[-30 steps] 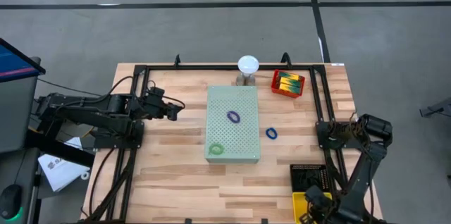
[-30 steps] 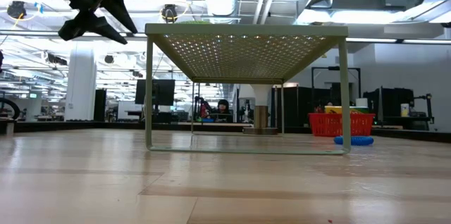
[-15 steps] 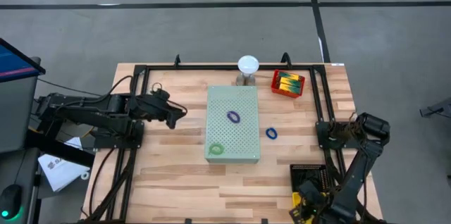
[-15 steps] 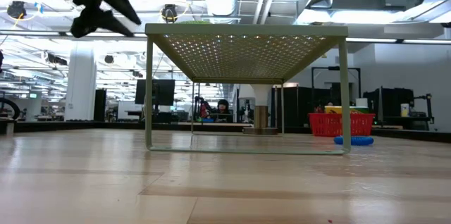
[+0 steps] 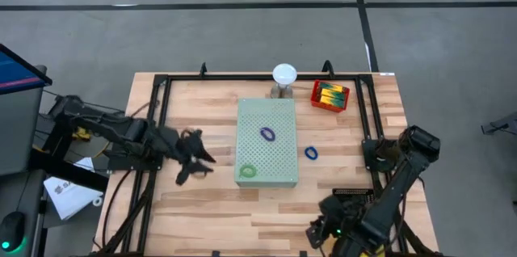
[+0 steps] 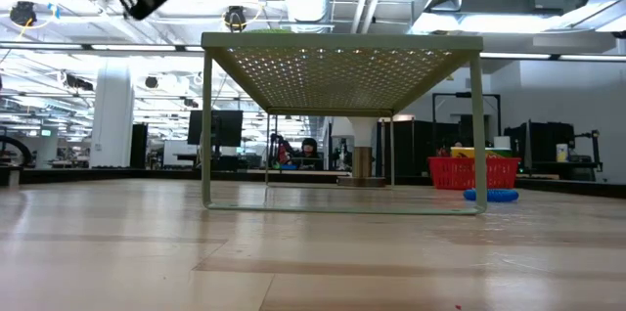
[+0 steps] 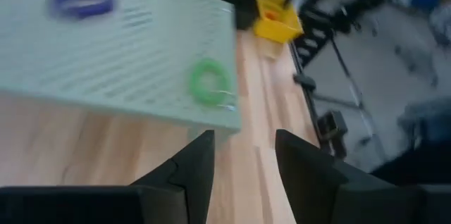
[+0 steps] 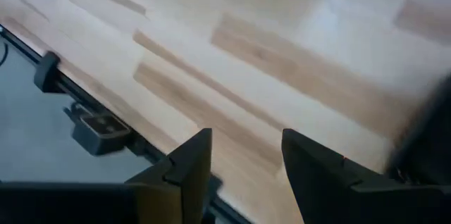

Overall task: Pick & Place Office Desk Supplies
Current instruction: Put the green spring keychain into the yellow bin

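While your left hand (image 5: 196, 162) hangs above the bare wood just off the left edge of the pale-green perforated board (image 5: 267, 142), its two fingers (image 7: 192, 175) stand apart with nothing between them. In its wrist view they point toward the board's near corner, where the green band loop (image 7: 209, 82) lies; the purple band loop (image 7: 81, 2) sits farther along the same top.

From above, you see the green loop at the board's front-left corner and the purple one near its middle. The blue band loop (image 5: 311, 153) lies on the table (image 5: 202, 200) just right of the board. The red basket (image 5: 329, 95) holding yellow-green boxes stands at the back right, beside the white dome on its grey stand (image 5: 283, 77).

Your right hand (image 5: 321, 231) hovers low at the table's front edge, near the black tray (image 5: 353, 199). Its fingers (image 8: 192, 164) are parted and empty, over bare planks.

In the low view, the left arm shows at the upper left, above the board's height.
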